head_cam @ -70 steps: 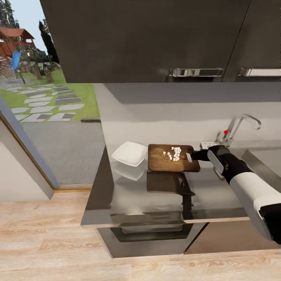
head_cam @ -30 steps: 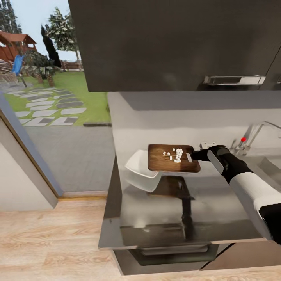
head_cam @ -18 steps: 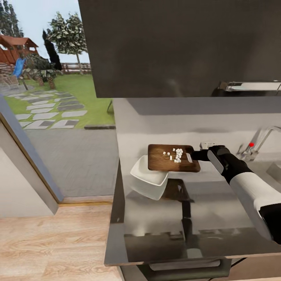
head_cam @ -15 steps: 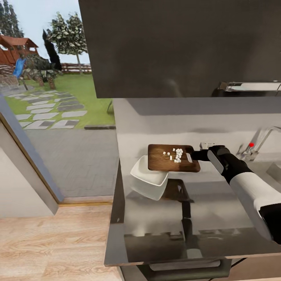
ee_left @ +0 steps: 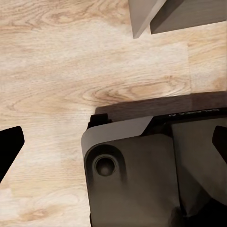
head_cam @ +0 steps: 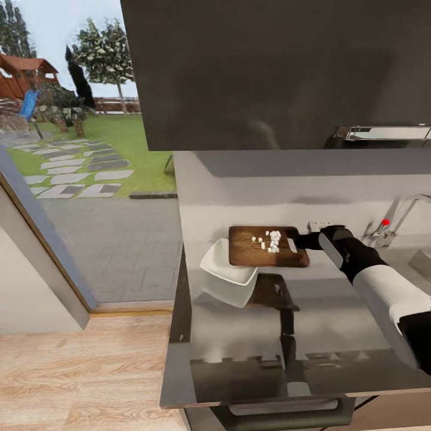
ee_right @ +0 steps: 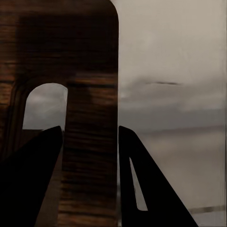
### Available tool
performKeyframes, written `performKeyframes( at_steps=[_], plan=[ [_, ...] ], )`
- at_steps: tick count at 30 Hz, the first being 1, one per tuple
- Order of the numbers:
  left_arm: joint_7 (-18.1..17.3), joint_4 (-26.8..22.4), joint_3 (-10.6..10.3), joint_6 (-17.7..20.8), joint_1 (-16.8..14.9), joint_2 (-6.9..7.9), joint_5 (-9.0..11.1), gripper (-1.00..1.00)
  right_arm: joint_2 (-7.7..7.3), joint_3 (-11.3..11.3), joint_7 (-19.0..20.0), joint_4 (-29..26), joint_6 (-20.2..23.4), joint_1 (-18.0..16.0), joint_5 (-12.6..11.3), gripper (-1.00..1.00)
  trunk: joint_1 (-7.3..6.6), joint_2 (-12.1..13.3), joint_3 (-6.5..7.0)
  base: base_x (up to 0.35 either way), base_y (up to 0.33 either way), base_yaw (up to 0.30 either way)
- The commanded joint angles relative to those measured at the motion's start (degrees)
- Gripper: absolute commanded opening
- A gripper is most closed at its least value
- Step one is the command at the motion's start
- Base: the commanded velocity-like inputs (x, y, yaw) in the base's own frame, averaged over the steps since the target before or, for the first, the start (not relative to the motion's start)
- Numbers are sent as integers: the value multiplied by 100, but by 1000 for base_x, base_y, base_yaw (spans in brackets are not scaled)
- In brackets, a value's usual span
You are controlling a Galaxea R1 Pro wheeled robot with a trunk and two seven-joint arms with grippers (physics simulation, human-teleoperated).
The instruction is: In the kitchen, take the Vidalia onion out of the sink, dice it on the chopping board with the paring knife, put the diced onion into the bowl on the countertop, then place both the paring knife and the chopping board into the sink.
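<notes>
Right now: right gripper (head_cam: 304,240) clamped on slotted end of chopping board (head_cam: 263,250), jaws pinching the strip beside the slot hole, confirmed from right wrist view (ee_right: 90,142). Board held level, clear above worktop (head_cam: 335,311), far edge overlapping white bowl (head_cam: 224,276) below. Diced onion (head_cam: 270,240) as small white cubes clustered on board nearer the gripped end. Tap with red knob (head_cam: 385,222) just behind right arm, sink corner (head_cam: 422,263) at far right. Left gripper (ee_left: 113,156) spread wide, nothing between fingertips, hanging over wood floor (ee_left: 52,75) and robot base (ee_left: 142,175).
</notes>
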Motion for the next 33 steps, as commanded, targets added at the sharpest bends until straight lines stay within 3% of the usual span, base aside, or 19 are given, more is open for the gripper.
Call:
performKeyframes(
  at_steps=[1,4,10,33],
  plan=[
    [-3,28,-48,-40,-11,-7,40,100,-12,96,3,6,22,-7,31,-100,3,-11,-10,0,0,0],
    [-3,28,-48,-41,-12,-7,39,100,-15,272,-3,27,22,-7,244,-100,3,-11,-10,0,0,0],
    [-3,28,-48,-39,-12,0,41,100,-16,339,-14,34,29,-7,522,-100,3,-11,-10,0,0,0],
    [6,28,-48,-40,-12,2,39,100,10,318,-16,-314,353,-7,546,-100,3,-11,-10,0,0,0]
  ],
)
